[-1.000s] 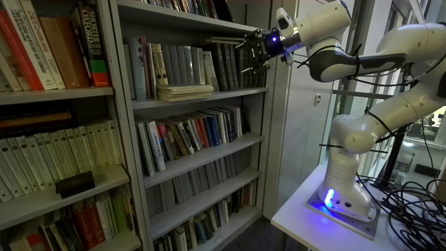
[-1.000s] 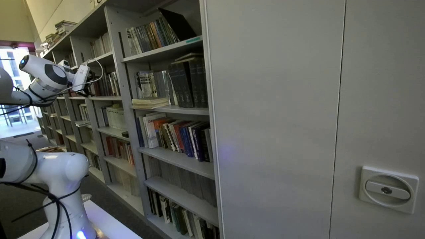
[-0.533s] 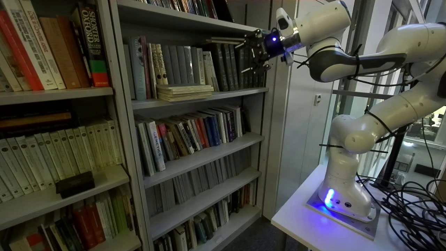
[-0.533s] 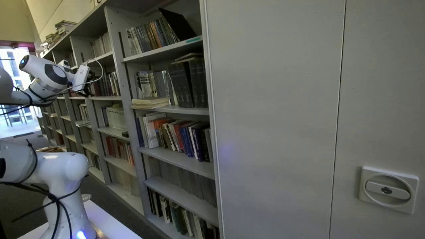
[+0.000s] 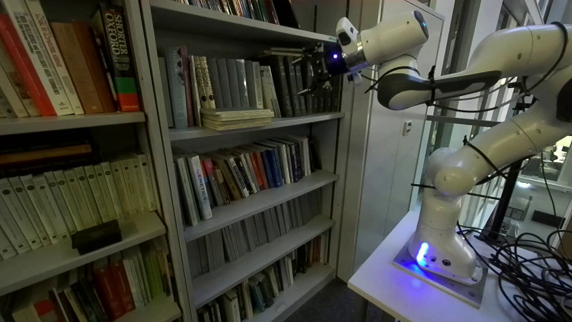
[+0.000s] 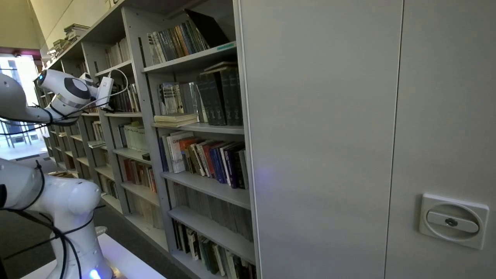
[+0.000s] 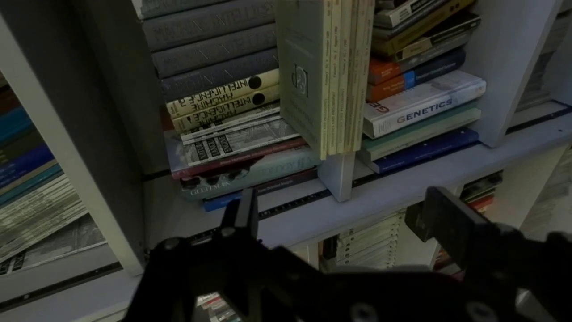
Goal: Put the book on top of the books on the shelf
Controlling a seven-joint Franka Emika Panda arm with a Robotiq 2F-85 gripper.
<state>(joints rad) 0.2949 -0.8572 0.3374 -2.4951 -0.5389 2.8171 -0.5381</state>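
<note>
Black, jaws wide apart, the tool (image 7: 340, 201) hangs in front of the grey shelf (image 5: 308, 119). Along it the books (image 5: 233, 85) stand upright in a row, and a flat pile of cream-spined booklets (image 5: 237, 120) lies at its front edge, toward the left end in both exterior views.

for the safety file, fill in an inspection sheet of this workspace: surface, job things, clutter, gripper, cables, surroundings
Surface: grey shelf bearing books; white table under the robot arm
Job's things: upright books in a row; flat stack of books in front of some; which one to place, unclear
Clutter: dark object on the neighbouring bookcase
Gripper: open, holding nothing
Cables: black cables tangled on the table, beside the arm
Surroundings: pale panel with a latch, beside the shelves
</note>
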